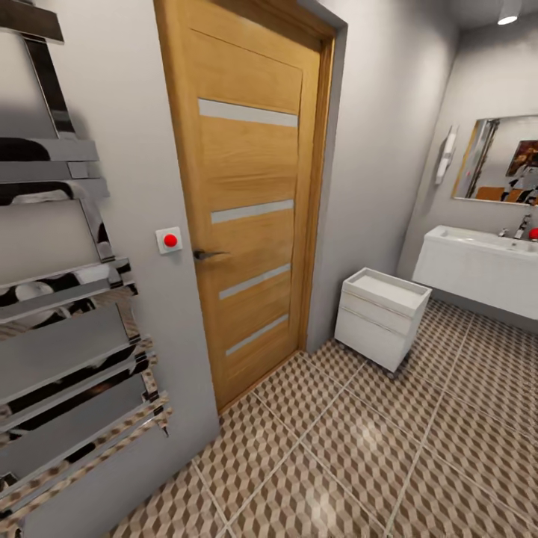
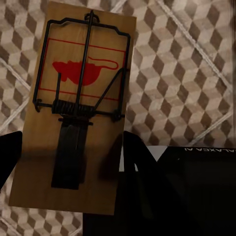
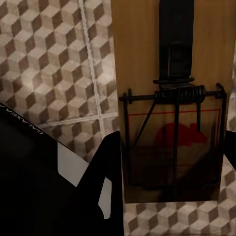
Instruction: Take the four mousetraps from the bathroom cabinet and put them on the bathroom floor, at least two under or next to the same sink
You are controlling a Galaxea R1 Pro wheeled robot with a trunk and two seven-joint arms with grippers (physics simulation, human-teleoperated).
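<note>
Bathroom floor (image 1: pixel 359 448): big square tiles, brown-beige-white cube pattern, pale grout. A small white drawer unit (image 1: pixel 381 317) stands on it just right of the wooden door (image 1: pixel 250 194), with the wall-hung sink (image 1: pixel 478 269) further right, above the tiles.

Door (image 1: pixel 250 202) left, drawer unit (image 1: pixel 381 317) beside it, sink (image 1: pixel 478 269) farther right.
</note>
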